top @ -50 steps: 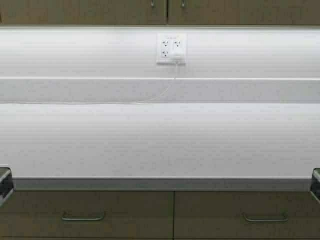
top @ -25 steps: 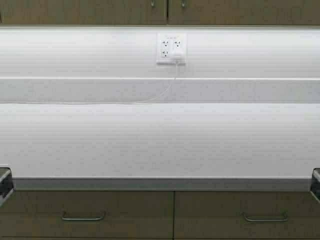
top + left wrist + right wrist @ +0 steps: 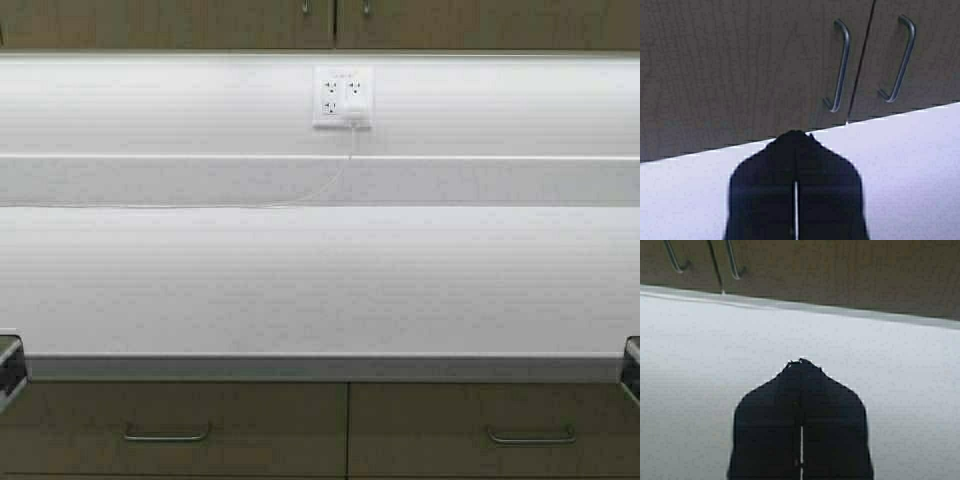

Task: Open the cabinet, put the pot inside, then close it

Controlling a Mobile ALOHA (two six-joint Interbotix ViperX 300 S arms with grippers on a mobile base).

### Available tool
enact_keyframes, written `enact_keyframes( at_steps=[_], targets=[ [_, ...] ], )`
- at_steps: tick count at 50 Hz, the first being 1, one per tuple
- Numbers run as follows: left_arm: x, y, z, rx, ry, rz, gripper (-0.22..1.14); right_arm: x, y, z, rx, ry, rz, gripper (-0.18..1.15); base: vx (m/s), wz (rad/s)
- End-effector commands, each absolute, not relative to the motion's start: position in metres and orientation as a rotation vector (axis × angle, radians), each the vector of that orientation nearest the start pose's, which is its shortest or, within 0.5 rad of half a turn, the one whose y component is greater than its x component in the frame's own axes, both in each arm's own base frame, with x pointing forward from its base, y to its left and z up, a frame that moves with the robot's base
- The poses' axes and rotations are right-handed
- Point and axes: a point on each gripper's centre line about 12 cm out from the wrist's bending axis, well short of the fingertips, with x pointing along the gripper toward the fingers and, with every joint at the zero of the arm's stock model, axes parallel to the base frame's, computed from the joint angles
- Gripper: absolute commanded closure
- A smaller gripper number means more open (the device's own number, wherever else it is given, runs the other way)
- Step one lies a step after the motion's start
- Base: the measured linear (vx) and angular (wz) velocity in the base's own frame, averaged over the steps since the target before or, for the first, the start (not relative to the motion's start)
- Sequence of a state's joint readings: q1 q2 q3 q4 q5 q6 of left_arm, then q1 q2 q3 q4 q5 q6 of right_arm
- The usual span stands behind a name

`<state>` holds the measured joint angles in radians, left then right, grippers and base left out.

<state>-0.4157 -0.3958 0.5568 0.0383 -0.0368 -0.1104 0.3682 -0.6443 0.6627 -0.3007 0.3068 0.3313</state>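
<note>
Both arms (image 3: 8,368) sit cut off at countertop (image 3: 320,280) corners.

No visible change: neither robot base nor either arm moved since before.

Cabinet (image 3: 170,22): brown wood-grain doors, both shut, metal bar handles (image 3: 840,65) flanking the centre seam, mounted above the white wall. Pot out of view.
</note>
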Motion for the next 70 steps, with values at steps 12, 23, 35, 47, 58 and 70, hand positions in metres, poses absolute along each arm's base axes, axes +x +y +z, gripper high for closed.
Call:
enact_keyframes(
  at_steps=[12,23,35,47,58,70],
  targets=[
    [0.3198,-0.1420,0.3761,-0.047,0.100,-0.416,0.88,0.2633,0.0907,0.3687,-0.026,0.287,0.273,0.91,0.00,0.00],
    [0.3199,-0.1420,0.3773,-0.049,0.097,-0.416,0.88,0.2633,0.0907,0.3687,-0.026,0.287,0.273,0.91,0.00,0.00],
    [0.3199,-0.1420,0.3773,-0.049,0.097,-0.416,0.88,0.2633,0.0907,0.3687,-0.026,0.287,0.273,0.91,0.00,0.00],
    [0.3202,-0.1416,0.3780,-0.049,0.096,-0.414,0.88,0.2633,0.0907,0.3687,-0.026,0.287,0.273,0.91,0.00,0.00],
    [0.3201,-0.1421,0.3788,-0.050,0.093,-0.416,0.88,0.2634,0.0903,0.3687,-0.027,0.286,0.272,0.91,0.00,0.00],
    [0.3201,-0.1421,0.3794,-0.050,0.091,-0.416,0.88,0.2633,0.0907,0.3687,-0.029,0.286,0.273,0.91,0.00,0.00]
  ],
)
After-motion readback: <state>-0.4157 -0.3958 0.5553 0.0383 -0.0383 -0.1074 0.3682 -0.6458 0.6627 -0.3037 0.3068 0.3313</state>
